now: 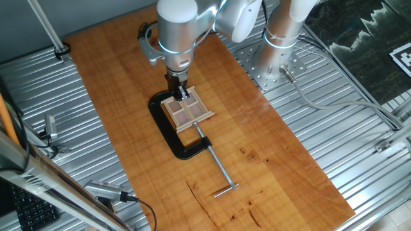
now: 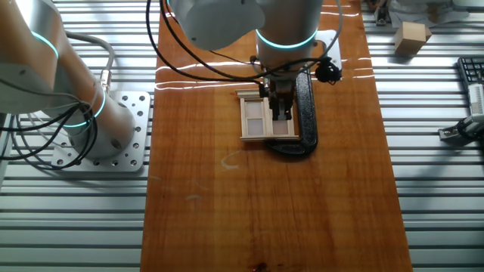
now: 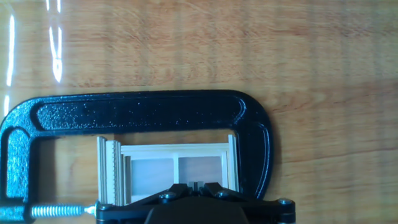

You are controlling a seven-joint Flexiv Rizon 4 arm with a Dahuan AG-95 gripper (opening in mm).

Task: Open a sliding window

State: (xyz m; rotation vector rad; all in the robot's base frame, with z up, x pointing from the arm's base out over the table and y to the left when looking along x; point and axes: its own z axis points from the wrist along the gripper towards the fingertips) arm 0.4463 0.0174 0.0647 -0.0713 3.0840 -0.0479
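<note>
A small wooden window (image 1: 187, 112) lies flat on a long wooden board (image 1: 257, 147), held inside a black clamp (image 1: 172, 138) whose long metal screw (image 1: 216, 165) runs out toward the board's near end. The gripper (image 1: 182, 92) comes straight down onto the window's far edge; its fingertips are closed together. The board rests on a ribbed metal table (image 1: 359, 173)
</note>
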